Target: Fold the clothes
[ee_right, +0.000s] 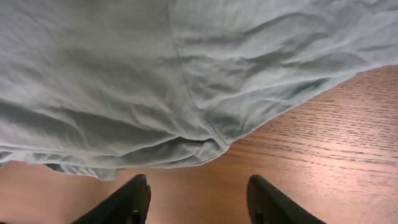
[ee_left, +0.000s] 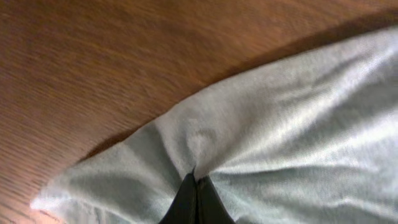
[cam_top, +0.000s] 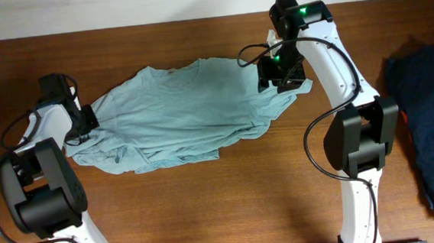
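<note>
The T-shirt (cam_top: 186, 112) is lying rumpled across the middle of the table (cam_top: 231, 212), one end reaching toward each arm. The left gripper (ee_left: 196, 182) is sitting at the shirt's left end with its jaws closed, pinching a pucker of fabric between them. The right gripper (ee_right: 199, 190) is hovering at the shirt's right edge with its fingers (ee_right: 134, 199) standing apart over bare wood, gripping nothing, while a dark garment (cam_top: 431, 122) is lying well apart at the table's right side.
</note>
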Available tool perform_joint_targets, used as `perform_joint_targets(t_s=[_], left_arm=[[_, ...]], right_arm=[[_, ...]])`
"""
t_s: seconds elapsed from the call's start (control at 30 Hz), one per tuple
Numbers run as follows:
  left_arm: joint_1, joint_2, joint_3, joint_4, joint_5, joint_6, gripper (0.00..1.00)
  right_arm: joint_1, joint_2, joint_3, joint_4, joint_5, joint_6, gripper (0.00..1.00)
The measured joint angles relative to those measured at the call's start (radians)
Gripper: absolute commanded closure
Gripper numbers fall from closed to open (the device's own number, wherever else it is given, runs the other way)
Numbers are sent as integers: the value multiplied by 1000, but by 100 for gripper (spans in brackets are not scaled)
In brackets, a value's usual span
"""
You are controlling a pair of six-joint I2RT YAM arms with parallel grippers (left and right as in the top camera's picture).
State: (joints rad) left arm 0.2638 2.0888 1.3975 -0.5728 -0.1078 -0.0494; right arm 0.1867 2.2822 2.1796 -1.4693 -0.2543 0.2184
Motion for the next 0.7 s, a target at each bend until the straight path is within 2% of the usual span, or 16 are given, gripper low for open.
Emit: perform_joint_targets(t_s=[0.17, 0.4, 0.5, 0.7], left_arm=[[-63, -3, 3, -37, -11, 27, 99], [-121, -3, 2, -40, -38, 54, 96], [-121, -3, 2, -40, -39, 57, 95], [-121, -3, 2, -40, -39, 76, 94]], right_arm=[[55, -2, -110, 18, -48, -12, 51], [332, -2, -174, 60, -64, -149, 53], [430, -2, -195, 99, 5, -169, 42], [478, -3, -359, 213, 104, -176, 41]])
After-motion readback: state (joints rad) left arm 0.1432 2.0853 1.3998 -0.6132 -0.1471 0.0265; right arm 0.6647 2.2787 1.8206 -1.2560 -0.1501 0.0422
